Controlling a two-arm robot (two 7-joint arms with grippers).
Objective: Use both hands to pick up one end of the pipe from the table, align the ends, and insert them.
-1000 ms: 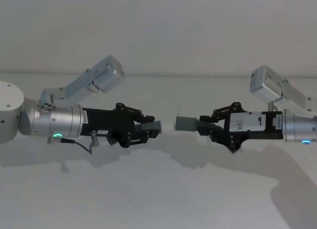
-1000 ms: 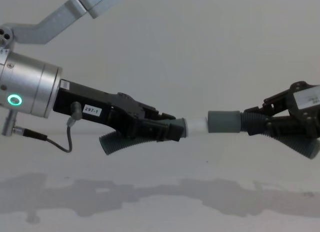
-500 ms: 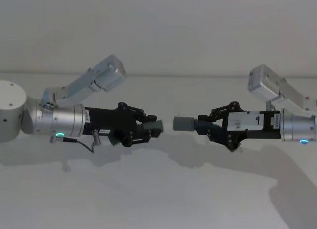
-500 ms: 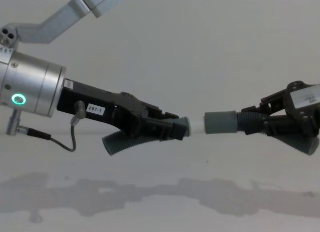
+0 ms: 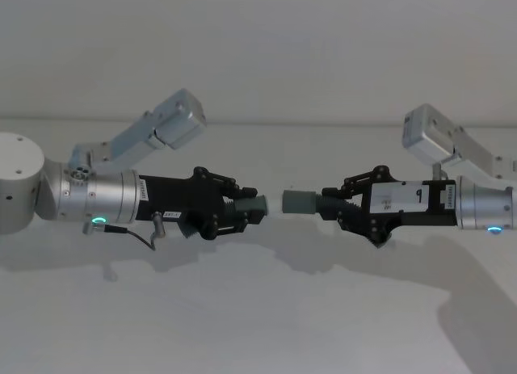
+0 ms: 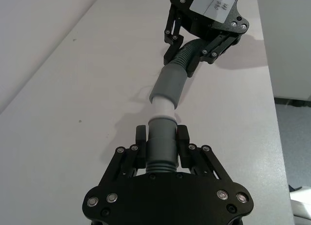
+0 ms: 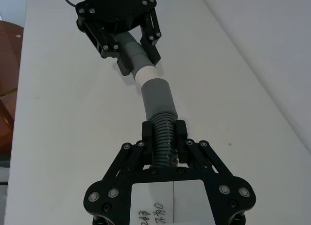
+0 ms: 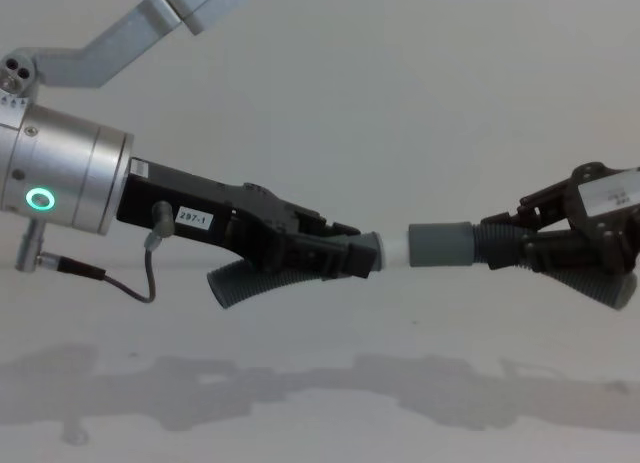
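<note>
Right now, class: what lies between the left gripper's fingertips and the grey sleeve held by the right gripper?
In the chest view, just the pale whitish tip spans from the left gripper to the grey sleeve.

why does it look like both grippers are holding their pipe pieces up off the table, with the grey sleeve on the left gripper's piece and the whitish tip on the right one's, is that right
Not quite: the ends are swapped. The left gripper holds the piece with the whitish tip, and the right gripper holds the piece with the grey sleeve. The chest view shows this plainly. The rest stands: both pipe pieces are held up off the table.
</note>
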